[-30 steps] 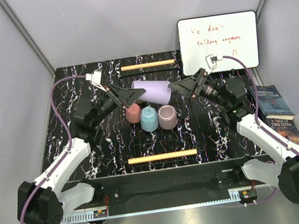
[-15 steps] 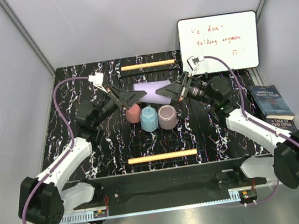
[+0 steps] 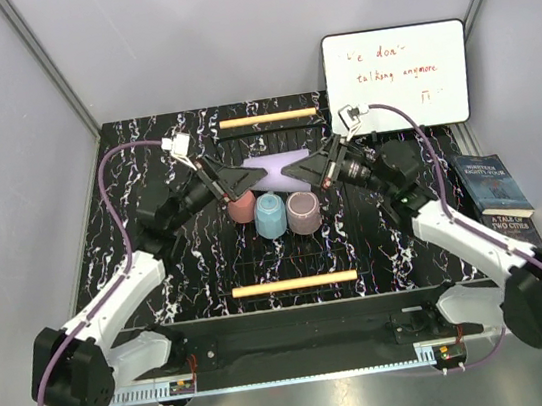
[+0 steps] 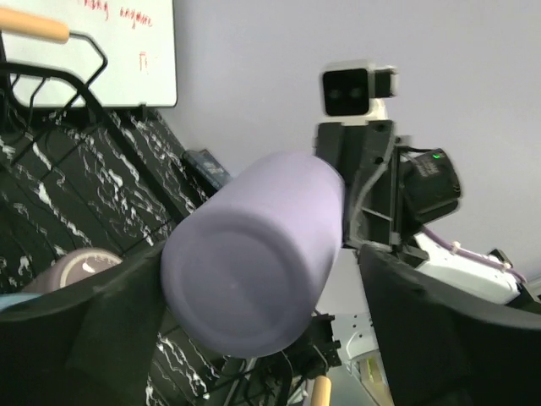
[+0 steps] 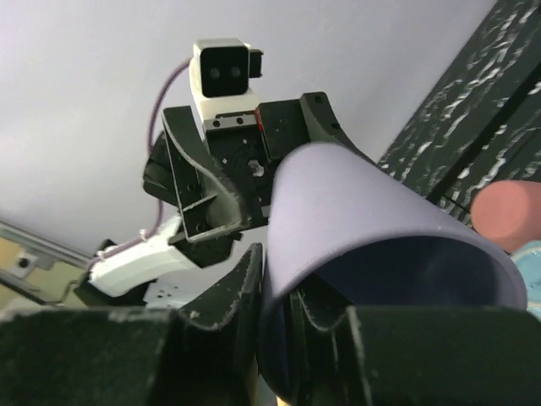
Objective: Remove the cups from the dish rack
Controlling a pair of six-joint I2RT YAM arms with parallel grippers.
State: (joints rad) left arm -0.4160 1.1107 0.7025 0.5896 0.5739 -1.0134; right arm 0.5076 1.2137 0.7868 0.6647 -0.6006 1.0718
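Observation:
A lavender cup [image 3: 275,173] hangs on its side above the dish rack [image 3: 294,284], between my two grippers. My right gripper [image 3: 299,172] is shut on its rim, one finger [image 5: 237,296] outside the wall and the other inside the mouth of the lavender cup [image 5: 372,220]. My left gripper [image 3: 246,179] is open, its fingers spread wide on either side of the cup's base [image 4: 254,262], with a gap showing on the right. Coral [image 3: 241,205], light blue [image 3: 270,213] and mauve [image 3: 304,211] cups stand in the rack below.
A whiteboard [image 3: 395,64] leans at the back right. Two books [image 3: 496,186] lie off the table's right edge. The rack's far wooden bar [image 3: 268,118] lies behind the grippers. Grey walls close in both sides.
My right gripper came in from the right and closed on the lavender cup's rim. My left gripper, which was holding the cup, has opened around its base.

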